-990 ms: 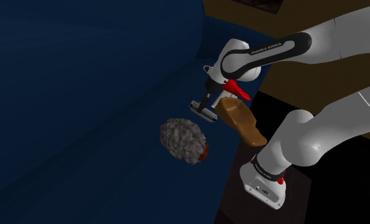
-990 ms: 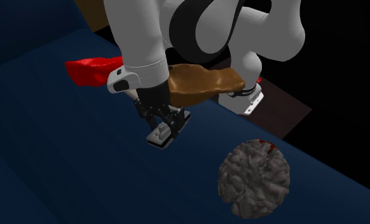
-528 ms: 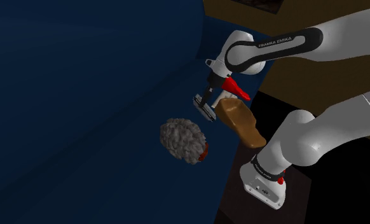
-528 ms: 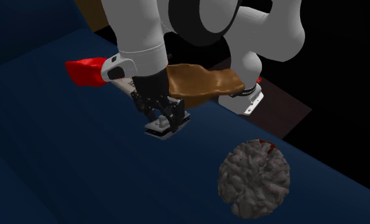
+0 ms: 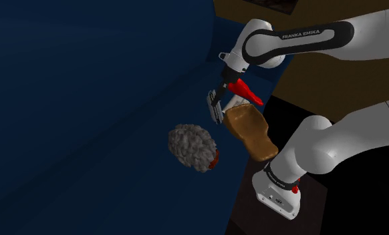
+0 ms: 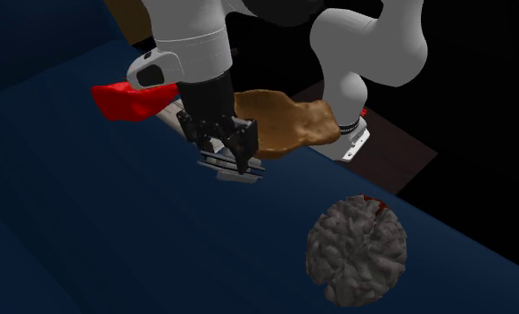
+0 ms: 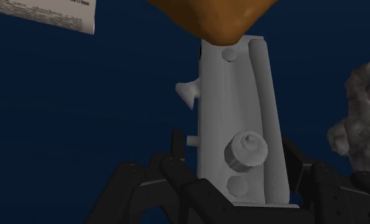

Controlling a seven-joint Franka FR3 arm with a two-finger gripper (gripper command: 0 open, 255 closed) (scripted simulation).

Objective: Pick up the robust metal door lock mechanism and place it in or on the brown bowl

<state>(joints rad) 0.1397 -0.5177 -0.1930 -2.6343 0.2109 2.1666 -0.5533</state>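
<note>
While the gripper (image 6: 224, 147) clamps it from both sides, the lock (image 7: 238, 121) shows as a long, pale grey metal block with rounded edges. It has a ribbed knob on its face, round studs at either end and small pegs along one side. The black fingers (image 7: 177, 181) press on its near end, and its far end points toward the bowl (image 7: 209, 16).

That bowl (image 5: 252, 130) is brown and smooth, a shallow, uneven dish with a wavy rim. Nothing can be seen inside it. The lock (image 5: 215, 107) hangs just beside the bowl's rim, on the shoulder view's left, above the dark blue surface (image 5: 86, 100); whether lock and bowl touch cannot be told.

A white arm (image 5: 307, 37) with dark joints reaches in from the shoulder view's right, its forearm nearly level and its wrist bent down so the gripper (image 5: 218, 100) points down and left. In the second exterior view the hand comes down from above, with the lock (image 6: 234, 166) lying flat across the fingertips.

A glossy red, crumpled shape (image 6: 119, 100) lies behind the gripper, beside the bowl (image 6: 289, 120). Nearer, a rough, grey, lumpy ball (image 6: 356, 252) rests on the blue surface, well apart from the lock. A white printed sheet (image 7: 47, 14) shows in the wrist view.
</note>
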